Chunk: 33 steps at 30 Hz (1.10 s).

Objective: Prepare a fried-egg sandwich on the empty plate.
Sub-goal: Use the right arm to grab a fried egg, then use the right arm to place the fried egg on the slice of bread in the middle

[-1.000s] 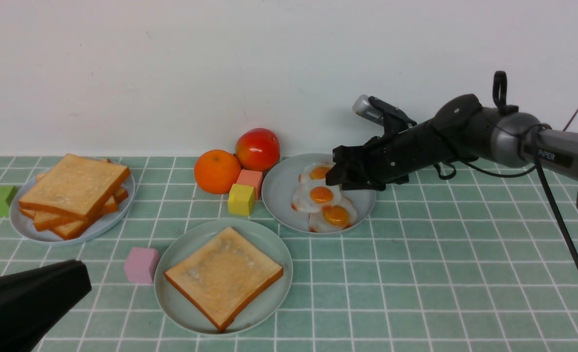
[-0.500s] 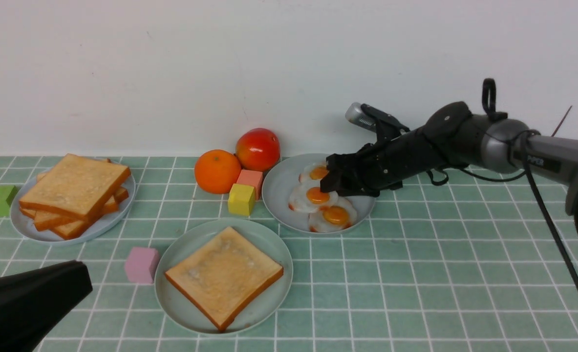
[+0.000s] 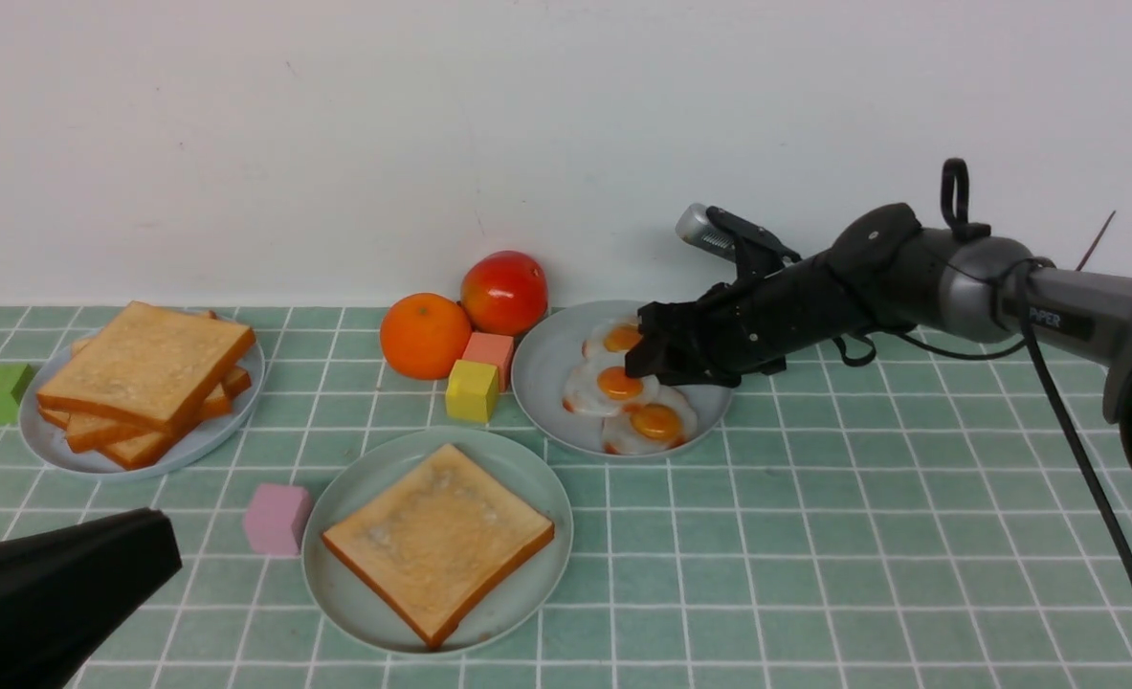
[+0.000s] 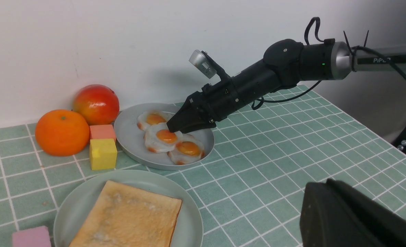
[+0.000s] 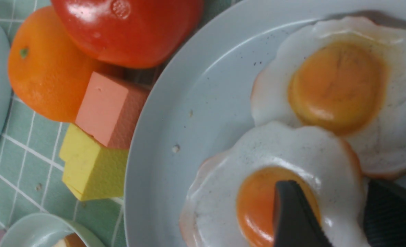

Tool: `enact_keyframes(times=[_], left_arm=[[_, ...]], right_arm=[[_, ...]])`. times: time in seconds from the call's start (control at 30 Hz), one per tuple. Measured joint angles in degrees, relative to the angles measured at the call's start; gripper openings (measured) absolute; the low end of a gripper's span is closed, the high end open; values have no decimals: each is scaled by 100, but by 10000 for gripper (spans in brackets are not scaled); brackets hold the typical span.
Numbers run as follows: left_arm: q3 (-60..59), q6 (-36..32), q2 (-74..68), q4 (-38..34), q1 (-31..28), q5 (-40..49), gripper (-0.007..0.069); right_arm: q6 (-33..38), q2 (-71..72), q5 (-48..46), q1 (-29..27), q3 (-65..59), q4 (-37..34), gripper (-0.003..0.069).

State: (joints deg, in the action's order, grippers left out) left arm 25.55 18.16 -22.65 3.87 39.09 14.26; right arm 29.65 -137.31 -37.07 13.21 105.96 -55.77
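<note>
Front view: right claw (image 3: pixel 644 365) over egg (image 3: pixel 592 393)

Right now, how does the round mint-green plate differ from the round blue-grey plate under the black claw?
The round mint-green plate carries one square toast slice; the round blue-grey plate carries three fried eggs. The mint-green plate lies nearer the robot, the blue-grey plate further back. Only the blue-grey plate has the open right gripper over it. Both are round and low-rimmed.
</note>
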Motion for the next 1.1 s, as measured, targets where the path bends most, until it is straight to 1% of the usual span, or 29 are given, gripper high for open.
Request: enact_keyframes(times=[0.17, 0.27, 0.4, 0.43, 0.47, 0.6, 0.9, 0.97, 1.0, 1.1], left_arm=[[0, 0, 0, -18, 0, 0, -13], [0, 0, 0, -18, 0, 0, -13], [0, 0, 0, -18, 0, 0, -13], [0, 0, 0, -18, 0, 0, -13], [0, 0, 0, -18, 0, 0, -13], [0, 0, 0, -18, 0, 6, -13], [0, 0, 0, -12, 0, 277, -13], [0, 0, 0, 37, 0, 386, -13], [0, 0, 0, 112, 0, 510, -11], [0, 0, 0, 302, 0, 684, -11]], right_arm=[[28, -50, 18, 0, 26, -154, 304], [27, -50, 25, 0, 26, -171, 260], [22, -50, 23, -45, 26, -147, 111], [22, -50, 23, -44, 19, -147, 95], [22, -44, -15, -59, 19, -169, 61], [17, 83, -134, -115, -4, -149, 60], [153, 1075, -594, -290, -41, -67, 59], [153, 1280, -868, -309, -41, -63, 59], [153, 1418, -1267, -320, -41, -61, 59], [183, 1677, -1920, -216, -179, -62, 59]])
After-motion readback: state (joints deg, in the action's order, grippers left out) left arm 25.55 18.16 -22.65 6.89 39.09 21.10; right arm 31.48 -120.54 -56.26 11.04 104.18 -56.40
